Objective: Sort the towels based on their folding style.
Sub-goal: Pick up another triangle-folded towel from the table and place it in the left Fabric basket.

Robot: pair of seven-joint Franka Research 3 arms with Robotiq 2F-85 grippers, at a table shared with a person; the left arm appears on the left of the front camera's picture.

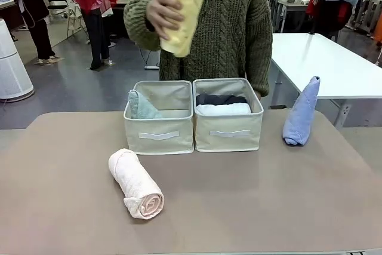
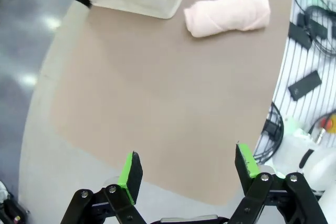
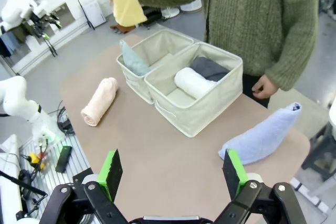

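The left pincer (image 2: 186, 163) is wide open and empty above the worktop (image 2: 157, 93). The right pincer (image 3: 173, 174) is wide open and empty too. A pink rolled towel (image 1: 136, 184) lies in front of the bins. The left bin (image 1: 159, 134) holds a teal towel (image 1: 141, 106). The right bin (image 1: 230, 132) holds a white roll (image 1: 224, 109) and a dark grey towel (image 1: 219, 98). A blue towel (image 1: 301, 114) stands off to their right. A person's hand (image 1: 158, 16) holds a yellow roll (image 1: 184, 10) up high.

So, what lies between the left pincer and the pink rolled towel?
Nothing. In the left wrist view, the stretch from the open left pincer to the pink rolled towel is bare brown table.
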